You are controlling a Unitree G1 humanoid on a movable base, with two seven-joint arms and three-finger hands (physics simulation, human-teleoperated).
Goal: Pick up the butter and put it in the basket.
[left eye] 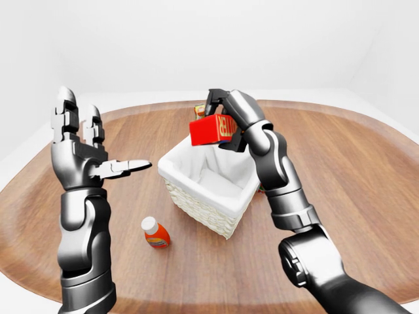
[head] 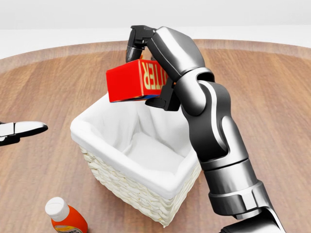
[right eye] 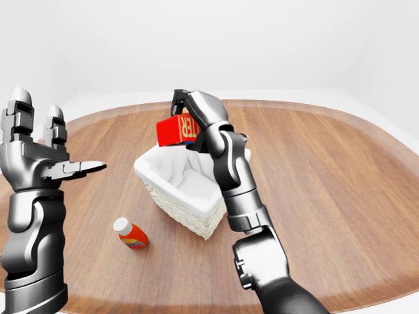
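The butter (head: 130, 81) is a red box with yellow letters, held in the air above the far left part of the basket. My right hand (head: 146, 68) is shut on it, fingers over its top and thumb under it. The basket (head: 125, 187) is woven, pale, with a white cloth lining, and stands in the middle of the round wooden table (head: 272, 97). Nothing shows inside it. My left hand (left eye: 85, 147) is raised at the left of the left-eye view, fingers spread open and holding nothing.
An orange bottle with a white cap (head: 64, 217) lies on the table below and left of the basket. An orange juice carton (left eye: 199, 110) stands beyond the basket, mostly hidden by my right hand in the head view. White floor surrounds the table.
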